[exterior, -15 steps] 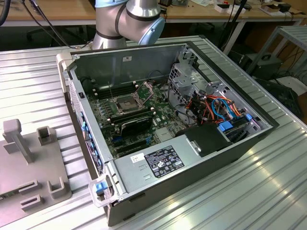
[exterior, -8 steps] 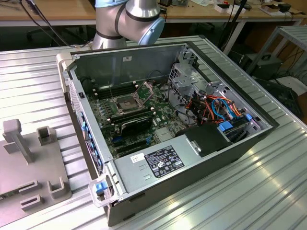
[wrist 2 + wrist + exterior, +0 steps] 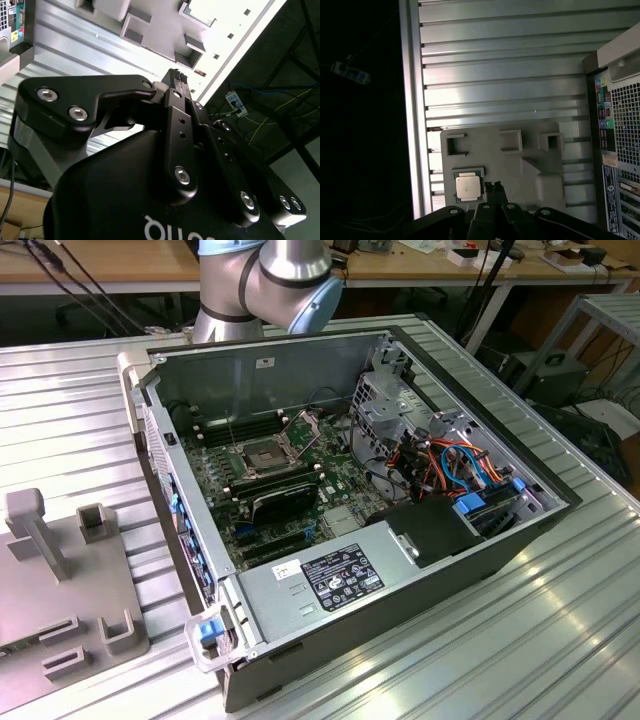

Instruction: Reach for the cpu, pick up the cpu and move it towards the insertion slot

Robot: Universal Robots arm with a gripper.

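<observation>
cpu [image 3: 468, 186] is sitting flat in a square recess of the grey fixture plate [image 3: 530, 150], silver lid facing up, nothing gripping it. gripper [image 3: 492, 187] is showing just beside the cpu in the first wrist view. Its fingertips [image 3: 488, 186] are pressing together: jaws narrow, holding nothing. It's well above the plate. Second wrist view is also showing the tips closed, with the plate beyond them. Plate is lying on the ribbed aluminium table [image 3: 495, 65], near the rear panel of the pc case [image 3: 620, 150]. In the exterior view the insertion slot [image 3: 262, 453] is sitting on the motherboard inside the open case, well apart from the plate at the exterior view's left. Black finned block [image 3: 285, 498] is lying just on the near side of the slot. Arm [image 3: 265, 280] is standing at the far edge, behind the case.
</observation>
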